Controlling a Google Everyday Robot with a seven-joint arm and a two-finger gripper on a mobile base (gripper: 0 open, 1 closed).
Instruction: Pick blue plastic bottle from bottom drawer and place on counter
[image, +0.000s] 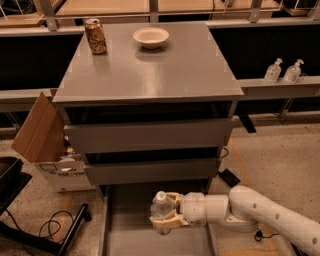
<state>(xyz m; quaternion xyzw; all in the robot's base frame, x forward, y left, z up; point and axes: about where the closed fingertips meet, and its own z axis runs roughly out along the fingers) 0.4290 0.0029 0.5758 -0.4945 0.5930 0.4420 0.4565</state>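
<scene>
Speckled pale floor (280, 155) surrounds a grey cabinet whose smooth, slightly glossy grey square counter (190, 70) is wider than the drawers beneath it. At the counter's back left corner stands a brown dented drink can (95, 36), and near the back centre sits a shallow cream bowl (151, 37). To the right, on a narrow grey ledge (250, 89), 2 small white pump dispensers (273, 70) stand side by side. A brown cardboard box (42, 132) with an open flap rests on the floor against the cabinet's left side, and a black cable (50, 227) loops in front of it. Below the counter, 2 drawers with broad grey front panels (150, 135) sit 1 above the other, each with a dark gap over it. Under them the long, shallow grey bottom drawer (125, 237) is drawn out toward the camera. A white jointed arm (270, 215) reaches in from the lower right across the drawer's right wall and ends in the cream 2-finger gripper (161, 215), over the drawer's back half. Its fingers are clamped narrowly on the body of a slim, clear blue plastic bottle (160, 204) with a white screw cap. The bottle stands about upright, long axis vertical, cap uppermost and just above the fingers, base toward the drawer floor; whether the base touches that floor cannot be told.
</scene>
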